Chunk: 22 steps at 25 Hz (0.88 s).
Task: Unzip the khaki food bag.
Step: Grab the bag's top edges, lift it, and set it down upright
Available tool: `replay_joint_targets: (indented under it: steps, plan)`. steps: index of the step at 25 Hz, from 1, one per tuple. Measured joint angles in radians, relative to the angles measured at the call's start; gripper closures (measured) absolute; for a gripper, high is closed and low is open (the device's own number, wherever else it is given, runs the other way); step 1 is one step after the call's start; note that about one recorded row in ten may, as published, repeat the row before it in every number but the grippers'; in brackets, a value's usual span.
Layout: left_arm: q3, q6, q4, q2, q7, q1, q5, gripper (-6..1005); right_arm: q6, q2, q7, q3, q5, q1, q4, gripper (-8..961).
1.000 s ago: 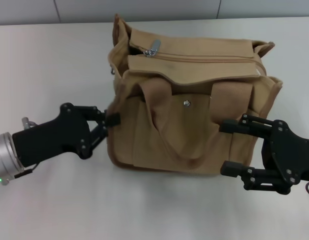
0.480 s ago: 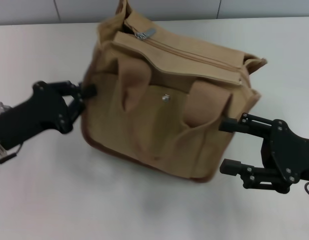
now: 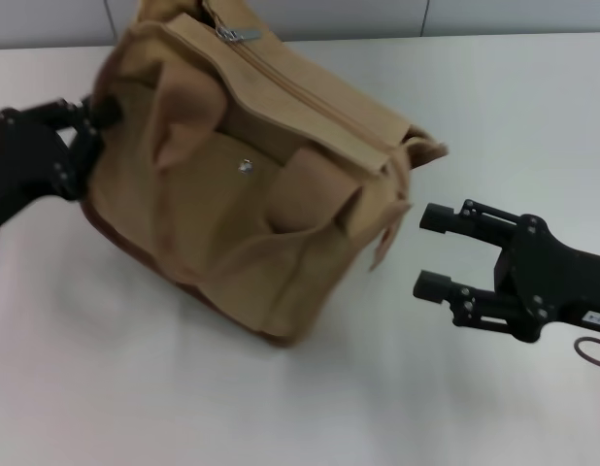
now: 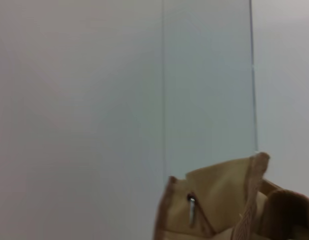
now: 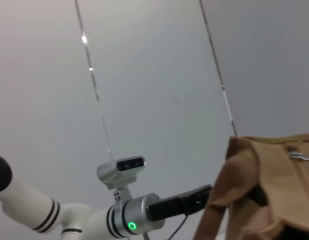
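Left claw [image 3: 91, 121] pinches the khaki food bag [image 3: 247, 184] corner; right claw [image 3: 434, 252] spread; only right wrist view shows the left arm's green light [image 5: 130, 226]

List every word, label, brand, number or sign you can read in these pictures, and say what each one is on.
No readable text anywhere.
Right pincer: a small white label sits on its black body near the wrist, too small to read.
Khaki food bag: plain tan canvas, no print or brand; its silver snap and zipper pull show no marking.
Left pincer: no marking visible.
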Motion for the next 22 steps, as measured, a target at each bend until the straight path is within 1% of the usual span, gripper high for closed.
replay_joint_targets:
  steps: [3,5,8,11,14,18,22]
  plan:
    - [-0.045,-0.019,-0.007,-0.002,0.02,-0.011,-0.022,938,0.029,0.0,0.0,0.009,0.0,0.012,0.021,182]
    - [-0.057,-0.027,-0.02,-0.001,0.038,-0.018,-0.059,938,0.051,0.001,0.0,0.013,0.001,0.021,0.033,182]
    - [-0.059,-0.022,-0.026,0.0,0.055,-0.023,-0.108,937,0.071,0.001,0.0,0.018,0.003,0.031,0.043,182]
    - [-0.052,0.021,-0.057,-0.003,0.11,-0.027,-0.131,937,0.082,0.001,0.001,0.02,0.03,0.037,0.052,183]
    - [-0.014,0.061,-0.142,-0.004,0.216,-0.036,-0.13,937,0.103,0.002,0.001,0.02,0.098,0.029,0.066,183]
    - [0.079,0.068,-0.253,-0.009,0.379,-0.041,-0.131,938,0.149,0.002,0.001,0.02,0.218,0.013,0.098,183]
    - [0.121,0.081,-0.318,-0.012,0.46,-0.041,-0.129,938,0.162,0.002,-0.011,0.02,0.274,0.0,0.104,183]
